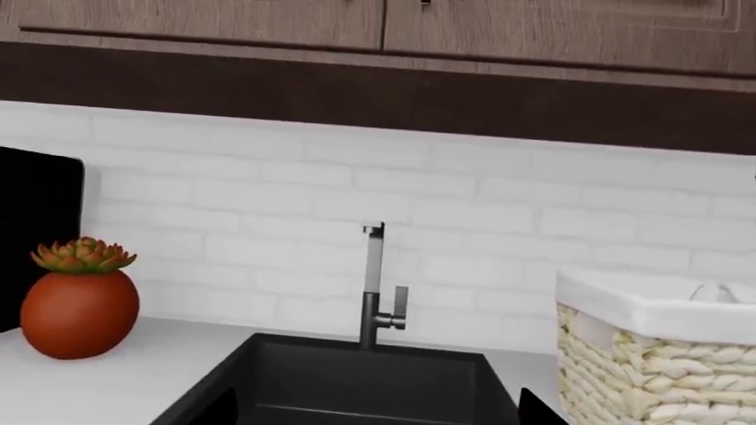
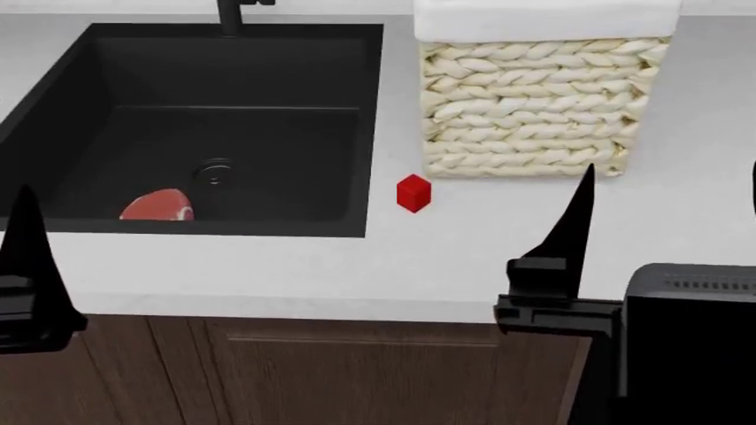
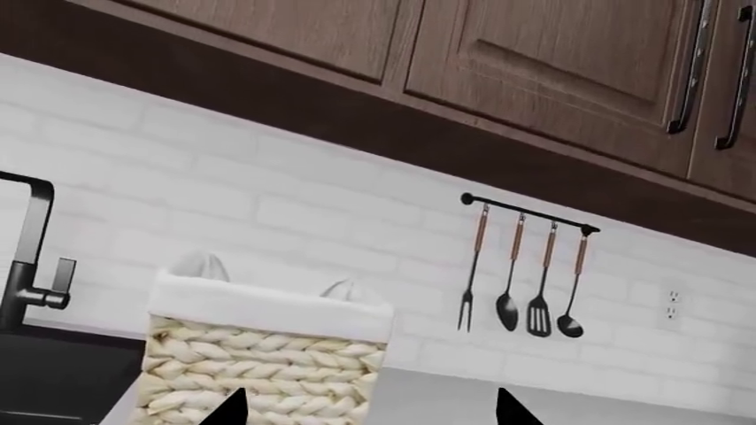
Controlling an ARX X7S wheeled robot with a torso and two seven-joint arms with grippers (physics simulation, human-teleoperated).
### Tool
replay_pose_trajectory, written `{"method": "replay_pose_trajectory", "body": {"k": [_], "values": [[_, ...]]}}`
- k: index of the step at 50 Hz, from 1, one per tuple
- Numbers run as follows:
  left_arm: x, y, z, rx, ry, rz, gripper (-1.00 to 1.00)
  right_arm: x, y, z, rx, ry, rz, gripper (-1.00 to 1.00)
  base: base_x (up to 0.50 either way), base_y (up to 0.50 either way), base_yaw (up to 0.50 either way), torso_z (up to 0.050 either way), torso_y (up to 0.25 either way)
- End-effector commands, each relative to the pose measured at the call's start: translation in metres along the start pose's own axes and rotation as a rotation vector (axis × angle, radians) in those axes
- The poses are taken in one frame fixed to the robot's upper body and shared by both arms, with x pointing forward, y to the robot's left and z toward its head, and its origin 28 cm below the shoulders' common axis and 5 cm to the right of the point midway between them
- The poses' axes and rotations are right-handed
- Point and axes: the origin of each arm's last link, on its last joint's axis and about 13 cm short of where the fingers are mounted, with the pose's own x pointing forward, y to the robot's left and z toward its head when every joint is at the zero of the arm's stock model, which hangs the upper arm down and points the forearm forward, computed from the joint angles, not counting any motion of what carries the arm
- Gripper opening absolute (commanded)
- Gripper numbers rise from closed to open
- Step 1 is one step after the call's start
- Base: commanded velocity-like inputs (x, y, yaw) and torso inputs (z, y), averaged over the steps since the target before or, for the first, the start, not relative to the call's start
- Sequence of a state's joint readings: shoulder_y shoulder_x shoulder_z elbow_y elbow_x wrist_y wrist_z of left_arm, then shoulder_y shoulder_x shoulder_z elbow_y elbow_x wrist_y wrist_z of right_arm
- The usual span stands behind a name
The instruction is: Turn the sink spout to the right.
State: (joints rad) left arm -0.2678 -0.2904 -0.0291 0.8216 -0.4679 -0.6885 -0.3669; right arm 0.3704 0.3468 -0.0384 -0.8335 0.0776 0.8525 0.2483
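Rising behind the sink [image 2: 71,88], the sink spout [image 1: 374,283] stands well beyond the left tool [image 1: 366,409]

The slim dark sink spout [image 1: 374,283] stands upright behind the deep matte black sink [image 2: 366,133].

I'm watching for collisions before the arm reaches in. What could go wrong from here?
The small lever handle sits right beside the sink spout; a hand closing there could likely nudge the lever instead of turning the pipe. The woven basket stands close to the sink on its right, so the right hand, reaching across, might bump it.
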Motion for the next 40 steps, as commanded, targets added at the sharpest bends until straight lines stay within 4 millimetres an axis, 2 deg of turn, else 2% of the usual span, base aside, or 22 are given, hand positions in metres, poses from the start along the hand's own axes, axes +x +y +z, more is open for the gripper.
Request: {"method": "replay_pose_trajectory", "body": {"k": [1, 40], "values": [[-0.0001, 0.0012, 0.0011, -0.011, -0.005, -0.003, 1.00, -0.0021, -0.0004, 0.0027, 0.017, -0.026, 0.012, 1.00, 0.00, 0.00, 0.00, 0.000, 0.000], [0.0022, 0.0026, 0.0042, 0.000, -0.018, -0.008, 1.00, -0.0064, 0.0026, -0.0025, -0.006, -0.010, 0.067, 1.00, 0.05, 0.31, 0.00, 0.000, 0.000]]}}
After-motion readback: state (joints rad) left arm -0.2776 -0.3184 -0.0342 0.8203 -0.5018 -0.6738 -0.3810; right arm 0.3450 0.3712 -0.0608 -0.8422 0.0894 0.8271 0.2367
